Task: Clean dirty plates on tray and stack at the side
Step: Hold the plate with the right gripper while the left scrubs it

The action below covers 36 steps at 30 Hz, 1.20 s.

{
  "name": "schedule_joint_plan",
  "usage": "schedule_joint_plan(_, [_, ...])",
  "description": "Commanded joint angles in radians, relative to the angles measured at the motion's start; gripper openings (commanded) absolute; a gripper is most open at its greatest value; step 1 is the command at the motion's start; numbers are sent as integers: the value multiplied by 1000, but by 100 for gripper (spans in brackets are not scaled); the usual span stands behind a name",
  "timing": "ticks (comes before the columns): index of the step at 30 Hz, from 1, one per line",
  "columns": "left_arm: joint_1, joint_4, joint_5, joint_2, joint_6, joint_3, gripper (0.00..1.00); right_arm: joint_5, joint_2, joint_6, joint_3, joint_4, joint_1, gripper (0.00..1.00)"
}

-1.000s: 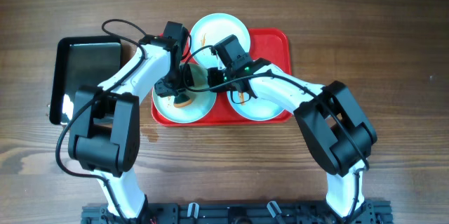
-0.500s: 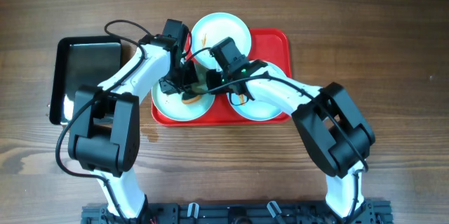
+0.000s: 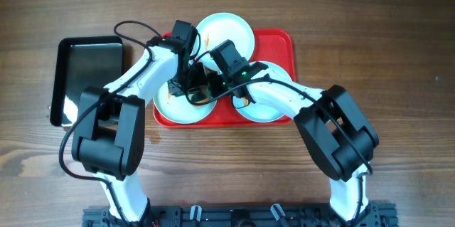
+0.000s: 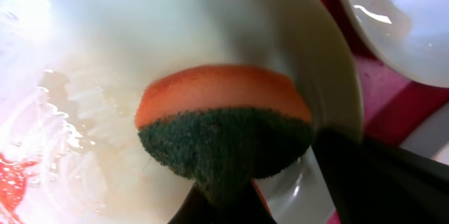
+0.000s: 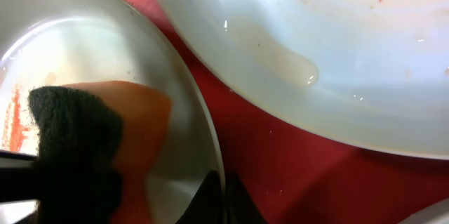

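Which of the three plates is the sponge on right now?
The left plate, nearest the black tray; the sponge rests in it. The back plate and right plate have none.

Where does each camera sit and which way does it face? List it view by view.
Overhead: above the table, looking straight down on the red tray, three plates, left arm and right arm.
Left wrist: on the left arm, looking down into the front-left plate; the left claw pinches the sponge.
Right wrist: on the right arm, looking down at that plate's rim, pinched by the right claw.
Shared: both wrist views show the sponge on that plate.
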Motion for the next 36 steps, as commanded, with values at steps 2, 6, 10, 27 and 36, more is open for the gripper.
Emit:
schedule_joint_plan(2, [-6,0,-143,6,8,-66,4,13,-5,-76,11,-26,14,4])
schedule_joint_plan(6, [-6,-1,-295,6,7,-109,4,54,-35,-95,11,-51,14,4])
schedule_joint_plan(10, [-6,-3,-417,6,8,-124,4,69,-44,-118,11,-58,17,4])
schedule_joint_plan(27, [-10,-111,-523,-55,-30,-70,4,87,-44,-116,11,-57,18,4])
schedule_joint_plan(36, [-10,-57,-181,-117,-30,-74,4,81,-44,-118,11,-62,18,4])
